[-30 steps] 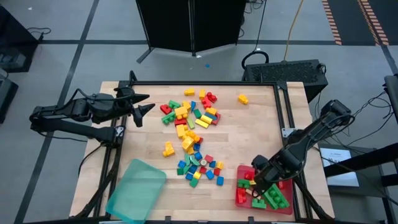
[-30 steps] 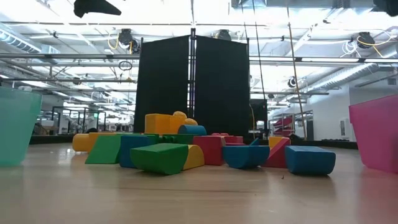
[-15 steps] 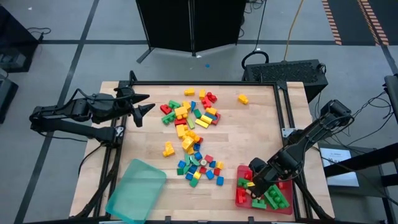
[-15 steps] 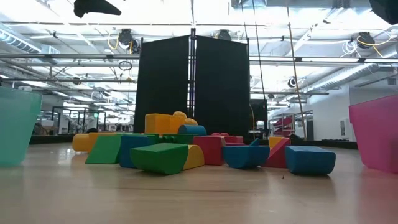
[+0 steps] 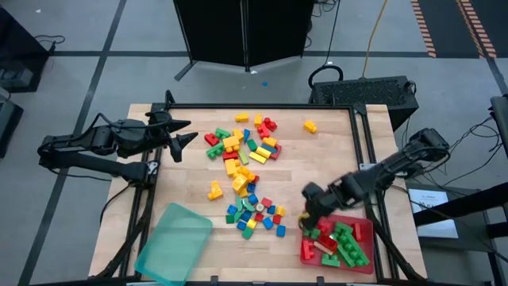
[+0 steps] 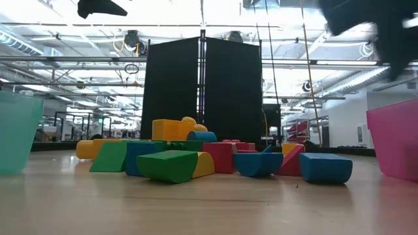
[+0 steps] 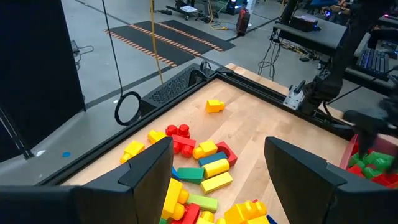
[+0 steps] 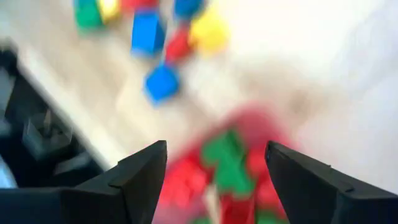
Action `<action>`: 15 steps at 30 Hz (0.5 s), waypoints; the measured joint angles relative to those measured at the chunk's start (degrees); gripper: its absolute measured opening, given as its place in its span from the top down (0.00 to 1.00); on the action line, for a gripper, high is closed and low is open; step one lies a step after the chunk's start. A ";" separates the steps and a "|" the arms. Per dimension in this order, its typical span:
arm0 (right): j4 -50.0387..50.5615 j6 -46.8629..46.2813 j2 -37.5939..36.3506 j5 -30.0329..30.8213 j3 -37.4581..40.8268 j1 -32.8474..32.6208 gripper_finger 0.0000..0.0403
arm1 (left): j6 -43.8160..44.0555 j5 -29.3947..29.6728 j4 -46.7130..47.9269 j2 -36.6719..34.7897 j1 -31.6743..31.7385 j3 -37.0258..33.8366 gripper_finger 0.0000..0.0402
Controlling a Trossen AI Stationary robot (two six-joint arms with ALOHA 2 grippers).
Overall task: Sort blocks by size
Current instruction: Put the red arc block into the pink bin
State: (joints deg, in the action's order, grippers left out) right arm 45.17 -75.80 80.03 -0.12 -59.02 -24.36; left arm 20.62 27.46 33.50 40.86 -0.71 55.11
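Coloured blocks (image 5: 242, 171) heaped mid-desk, leftward of right claw (image 5: 308, 208): fingers apart, empty, at red tray (image 5: 364, 235) edge, nearer to lower blocks. Left claw (image 5: 182, 133) wide, parked at left edge.

The worktop (image 5: 317, 163) is pale wood with a dark metal frame along its edges. Around it the floor (image 5: 95, 48) is grey, with dark lines crossing it, and striped orange and black tape (image 5: 425, 28) lies at the far right. Behind the worktop stand two black screen panels (image 6: 204, 91) side by side. A yellow cable (image 5: 373, 40) runs down to a black box (image 5: 369, 91) on the floor. Above, the ceiling (image 6: 196, 16) is bright, with pipes and hanging lamps.
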 joint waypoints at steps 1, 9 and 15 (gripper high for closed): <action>0.03 1.39 0.00 1.27 0.00 2.25 0.34 | 0.00 0.00 0.00 -0.02 -0.02 0.00 0.36; 0.19 -1.50 0.00 10.00 0.00 21.26 0.34 | -0.02 0.00 0.00 -0.01 -0.01 0.00 0.36; -8.44 -1.06 2.20 13.75 0.00 30.47 0.34 | -0.04 0.00 0.02 0.00 -0.02 0.00 0.36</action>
State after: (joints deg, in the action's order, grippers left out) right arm 36.73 -76.87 82.23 13.62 -59.02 6.11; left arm 20.58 27.46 33.51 40.86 -0.73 55.11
